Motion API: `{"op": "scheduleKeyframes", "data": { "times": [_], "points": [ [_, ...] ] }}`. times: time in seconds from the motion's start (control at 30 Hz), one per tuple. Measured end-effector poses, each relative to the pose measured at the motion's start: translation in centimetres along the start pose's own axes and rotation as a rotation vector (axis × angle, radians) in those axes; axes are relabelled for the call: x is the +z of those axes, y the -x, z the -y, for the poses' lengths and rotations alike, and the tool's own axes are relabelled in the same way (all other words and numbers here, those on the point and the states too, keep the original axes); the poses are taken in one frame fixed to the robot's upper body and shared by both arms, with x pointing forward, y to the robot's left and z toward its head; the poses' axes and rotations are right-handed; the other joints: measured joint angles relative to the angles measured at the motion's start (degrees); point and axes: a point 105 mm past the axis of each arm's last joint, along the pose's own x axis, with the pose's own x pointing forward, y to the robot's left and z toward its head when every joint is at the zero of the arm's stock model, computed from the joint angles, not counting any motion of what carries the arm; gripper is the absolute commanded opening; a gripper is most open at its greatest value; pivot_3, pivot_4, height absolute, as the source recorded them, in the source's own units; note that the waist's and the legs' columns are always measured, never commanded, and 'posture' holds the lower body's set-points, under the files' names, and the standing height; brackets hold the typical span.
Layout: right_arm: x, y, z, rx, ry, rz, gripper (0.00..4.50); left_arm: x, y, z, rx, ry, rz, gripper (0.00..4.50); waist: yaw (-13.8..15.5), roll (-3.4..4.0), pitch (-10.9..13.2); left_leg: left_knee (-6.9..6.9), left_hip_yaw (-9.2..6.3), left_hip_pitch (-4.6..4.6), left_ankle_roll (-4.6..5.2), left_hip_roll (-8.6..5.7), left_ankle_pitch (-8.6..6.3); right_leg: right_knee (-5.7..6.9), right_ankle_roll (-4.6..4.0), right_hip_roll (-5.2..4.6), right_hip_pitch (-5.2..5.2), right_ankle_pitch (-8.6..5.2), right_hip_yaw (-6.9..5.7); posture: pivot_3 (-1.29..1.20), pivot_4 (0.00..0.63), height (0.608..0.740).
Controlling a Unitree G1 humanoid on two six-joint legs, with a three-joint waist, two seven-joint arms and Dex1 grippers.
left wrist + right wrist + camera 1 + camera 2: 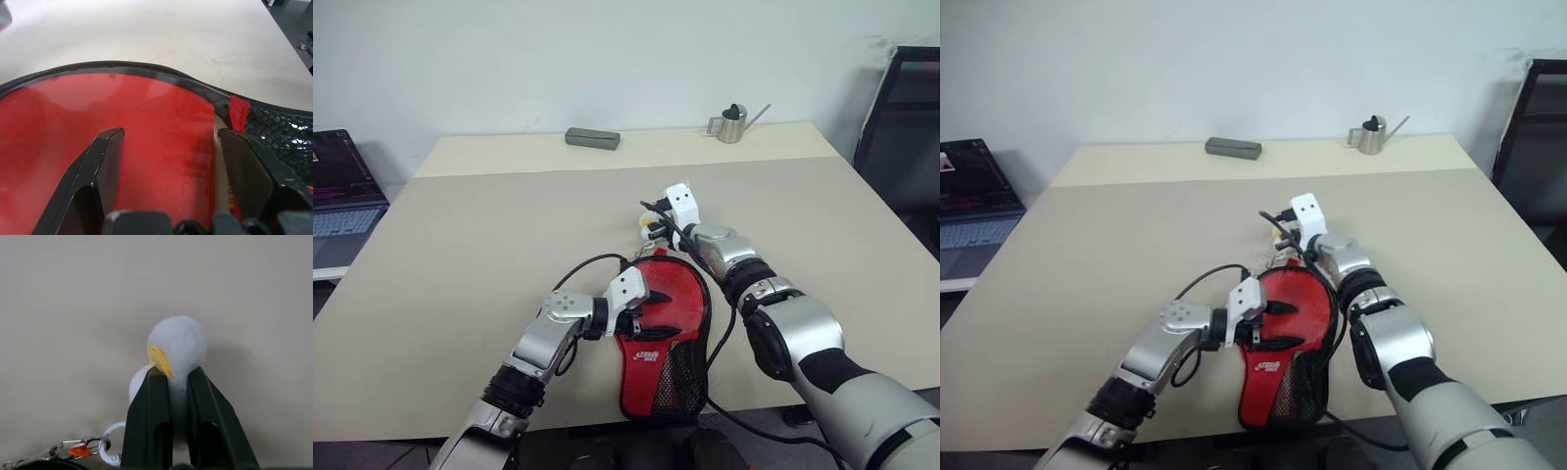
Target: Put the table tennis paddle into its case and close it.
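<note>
Closing step: right gripper (178,377) pinched on white-yellow plush charm (177,345); left gripper (168,142) wide open, pressing red paddle-shaped case (658,338). Next, probably pull the zip round.

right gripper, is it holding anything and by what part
Yes: the right gripper is shut on the plush charm, pinching its lower part between the fingertips, with the fluffy white ball sticking out above them.

A broad beige worktop (489,255) takes up most of the room in front of me, its far strip a shade paler. Behind it rises a plain white wall (607,59). Near the far edge lie a grey rectangular box (592,138) and a small metal watering can (734,123). An open laptop (342,196) sits on a side surface at left; a dark chair (901,127) stands at right.
</note>
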Motion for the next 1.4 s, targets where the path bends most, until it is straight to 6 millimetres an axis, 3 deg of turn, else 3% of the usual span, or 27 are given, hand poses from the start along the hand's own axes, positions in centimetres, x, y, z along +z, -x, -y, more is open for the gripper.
{"op": "scheduleKeyframes", "data": {
  "times": [0.23,0.43,0.8,0.93,1.17,1.4],
  "points": [
    [1.5,1.7,3.6,-0.073,0.051,0.039,0.0,-0.3,0.2,-0.1,0.003,0.01,0.006,3.37,-0.1,0.17,-0.1,0.0,0.03,0.18,0.01,0.0,0.0,0.03,0.0,0.01,0.17,0.0,0.02,0.0,0.15,0.74],
    [1.5,2.7,4.7,-0.078,0.089,0.053,0.0,-0.5,0.1,-0.3,0.003,0.014,0.004,3.37,-0.1,0.19,-0.1,-0.02,0.02,0.48,0.01,0.01,0.0,0.0,0.0,0.03,0.52,0.0,0.01,0.0,0.15,0.74],
    [-1.8,7.9,7.8,-0.074,0.195,-0.035,0.0,-0.7,0.2,-0.5,-0.004,0.017,0.0,3.37,0.9,0.37,-0.2,0.01,0.02,0.52,0.02,0.0,-0.01,-0.06,0.01,0.01,0.62,-0.01,0.0,0.0,0.15,0.74],
    [-3.1,11.6,8.5,-0.071,0.217,-0.095,0.0,-0.6,0.1,-0.6,-0.01,0.018,-0.001,3.37,1.4,0.4,-0.3,0.01,-0.06,0.5,0.02,-0.01,-0.01,-0.19,0.03,-0.01,0.73,-0.02,-0.12,0.0,0.15,0.74],
    [-5.7,17.0,6.5,0.065,0.198,-0.25,0.0,-0.5,-0.3,-0.7,-0.019,0.014,0.0,3.37,2.3,0.41,-0.3,0.02,-0.08,0.55,0.02,-0.02,-0.02,-0.32,0.31,-0.03,0.89,-0.19,-0.18,0.0,0.15,0.74],
    [-7.7,21.1,3.8,0.194,0.145,-0.377,0.0,-0.6,-0.5,-0.9,-0.024,0.012,-0.001,3.37,2.5,0.36,-0.3,0.03,-0.07,0.53,0.02,0.0,-0.02,-0.47,0.35,-0.04,0.95,-0.21,-0.18,0.0,0.15,0.74]
  ]
}}
